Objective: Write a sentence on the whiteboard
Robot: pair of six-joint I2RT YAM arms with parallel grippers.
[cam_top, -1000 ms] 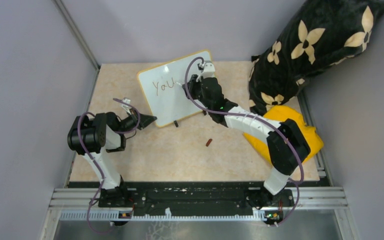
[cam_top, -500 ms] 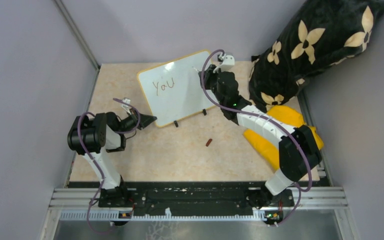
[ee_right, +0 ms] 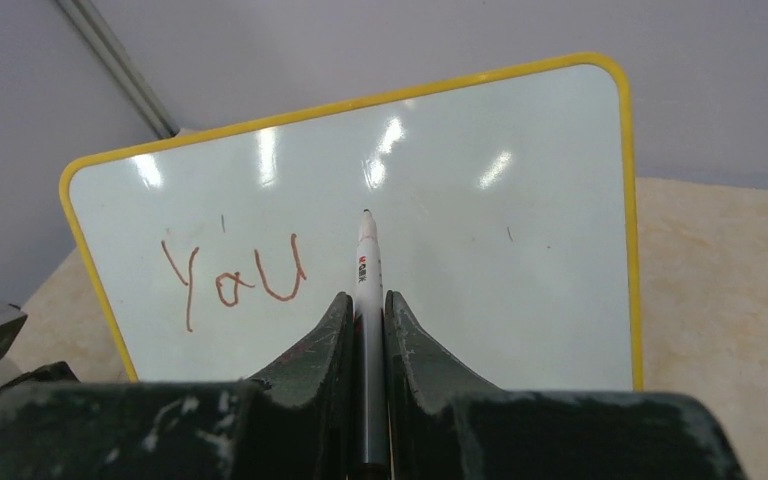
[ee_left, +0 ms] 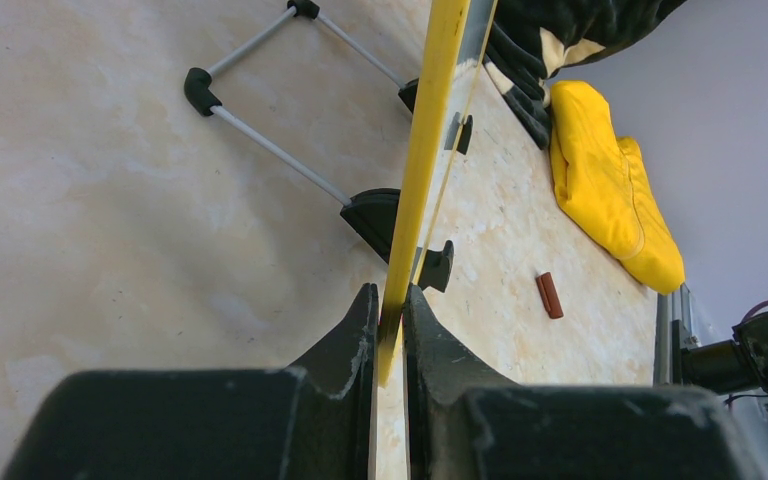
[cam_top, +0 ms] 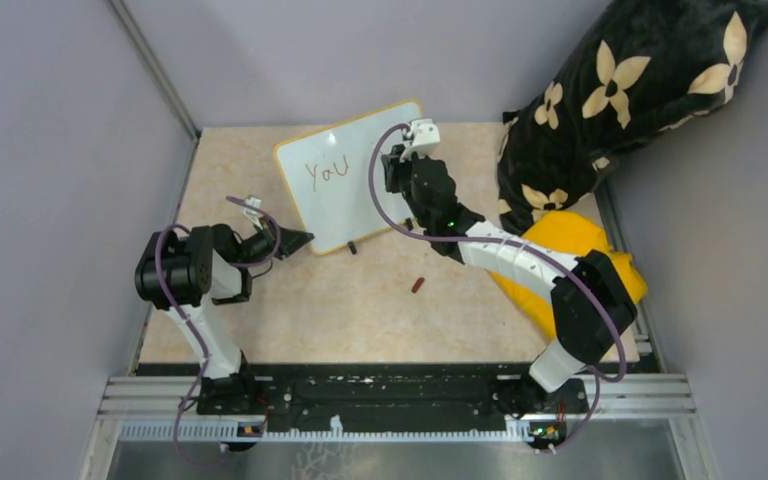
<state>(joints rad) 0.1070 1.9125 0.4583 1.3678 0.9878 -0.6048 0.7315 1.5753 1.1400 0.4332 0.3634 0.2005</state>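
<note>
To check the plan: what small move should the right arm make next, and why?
Probably ease the marker tip onto the whiteboard, just right of "YoU", to begin the next word. Only that word is written, the right gripper is shut on the marker, and the left gripper clamps the frame. I cannot tell if it touches.

Plain lilac-grey walls (cam_top: 40,150) enclose a beige marbled counter (cam_top: 340,310). At the counter's far right corner leans a black floral cushion (cam_top: 620,90); along its near edge runs an aluminium rail (cam_top: 650,392).
</note>
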